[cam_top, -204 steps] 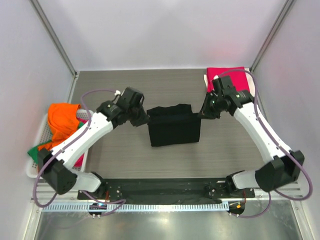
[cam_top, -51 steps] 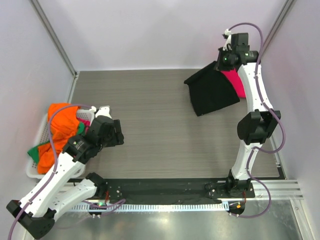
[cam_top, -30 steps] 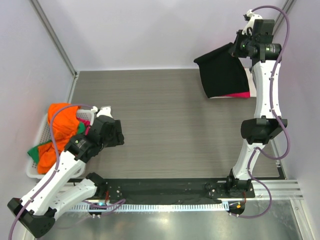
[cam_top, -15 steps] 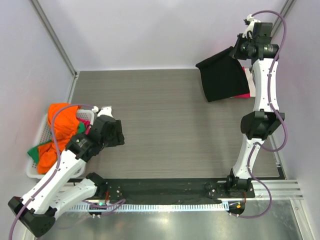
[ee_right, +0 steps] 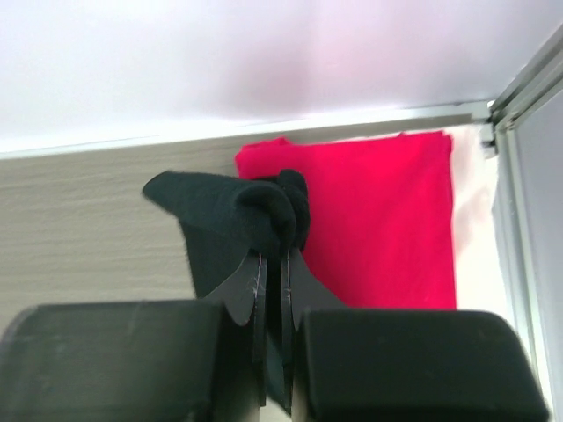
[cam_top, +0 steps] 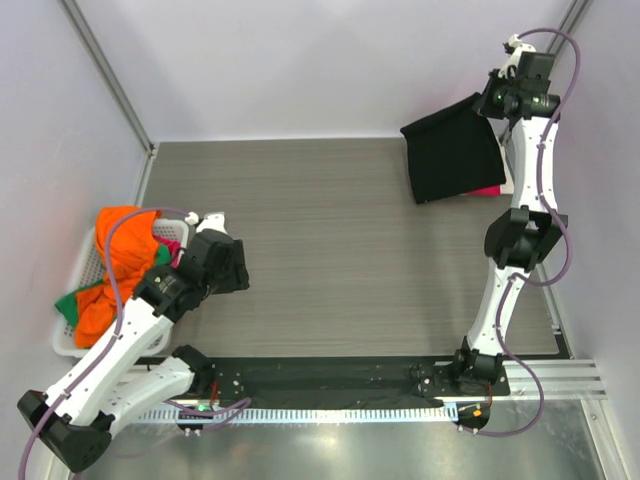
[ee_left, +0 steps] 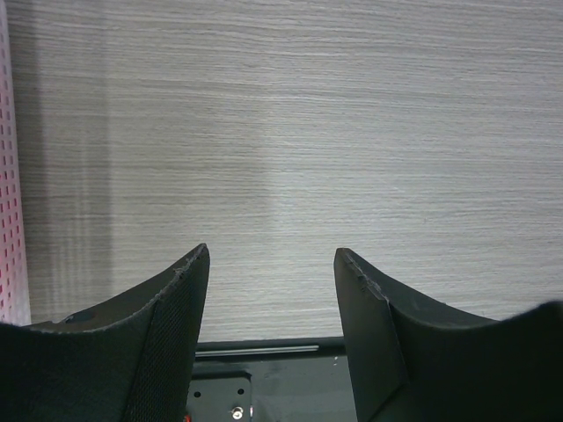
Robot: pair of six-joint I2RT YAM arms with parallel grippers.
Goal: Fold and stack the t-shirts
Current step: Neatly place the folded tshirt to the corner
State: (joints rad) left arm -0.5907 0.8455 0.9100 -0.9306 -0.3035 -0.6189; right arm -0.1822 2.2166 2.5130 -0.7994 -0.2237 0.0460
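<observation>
At the far left, a white mesh basket (cam_top: 66,342) sits at the table's edge, and an orange t-shirt (cam_top: 122,238) is heaped in it, spilling over the rim. A green t-shirt (cam_top: 68,299) pokes out beneath the orange cloth on the basket's near side. Neither one is folded.

Just right of the basket, the left gripper (cam_top: 234,270) hovers over the grey wood-grain table (cam_top: 320,250). In the left wrist view its two dark fingers (ee_left: 176,299) stand well apart with nothing between them, only bare table (ee_left: 281,132) below, and the basket's perforated wall (ee_left: 10,220) shows at the left margin. This pincer is open and holds nothing.

The middle of the table carries no cloth.

At the far right corner, the right arm reaches up tall and the right gripper (cam_top: 497,100) is clamped on the top edge of the black t-shirt (cam_top: 455,150). The right wrist view shows the jaws pressed nearly together with bunched black cloth (ee_right: 224,220) pinched between them. The folded black shirt hangs tilted from the grip, slanting down toward the table. Under it lies the crimson-pink t-shirt (ee_right: 378,220), folded flat against the back wall; from above only a thin strip of it (cam_top: 487,189) peeks out at the black shirt's lower right edge. Whether the black shirt's lower edge touches the crimson one cannot be told
</observation>
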